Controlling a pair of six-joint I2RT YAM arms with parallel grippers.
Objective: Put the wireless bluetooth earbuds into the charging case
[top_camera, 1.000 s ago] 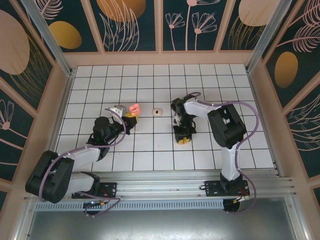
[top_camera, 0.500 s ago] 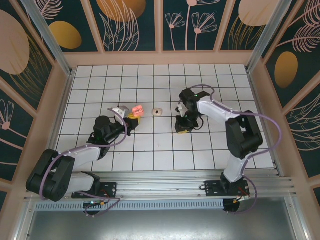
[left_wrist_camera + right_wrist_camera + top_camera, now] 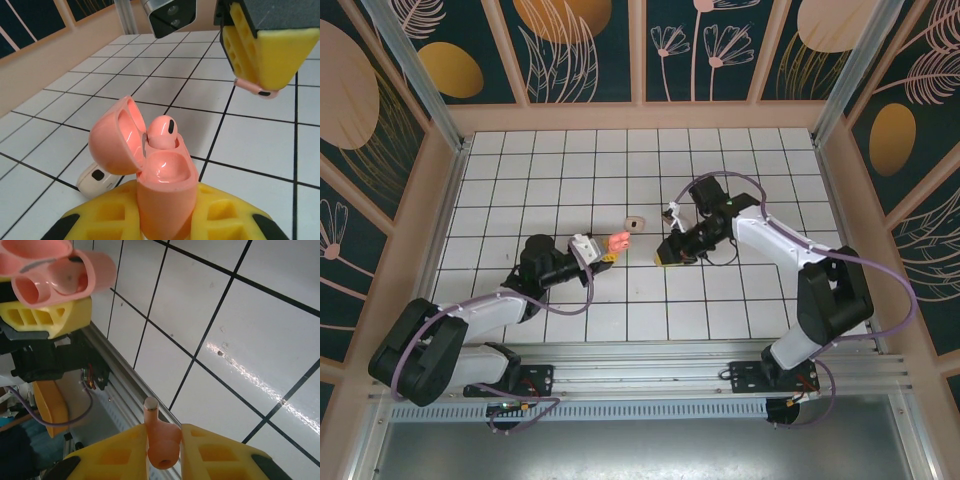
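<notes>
Pink plastic charging case [image 3: 162, 185] sits clamped low between the yellow fingers of the left gripper [image 3: 601, 252], lifted off the tiled table [image 3: 750, 300]. The lid is hinged back and the mouth is turned toward the other arm, probably so the bays are open for loading. One pink earbud [image 3: 162, 132] is already seated in a bay. In the right wrist view the 2nd bay looks free.

Right gripper [image 3: 670, 258] has its fingers narrow, pinching a 2nd pink earbud [image 3: 160, 440] by the body with the stem sticking out beyond the tips. That suits stem-first entry. It hangs near the case but apart from it, not yet aligned over the mouth.

Surroundings: a pale beige object [image 3: 95, 177] lies on the table just beside the case, untouched.

Obstructions: the raised lid and the seated bud flank the free bay, so approach clearance is tight. Judged risk: stem strikes the lid or rim.
</notes>
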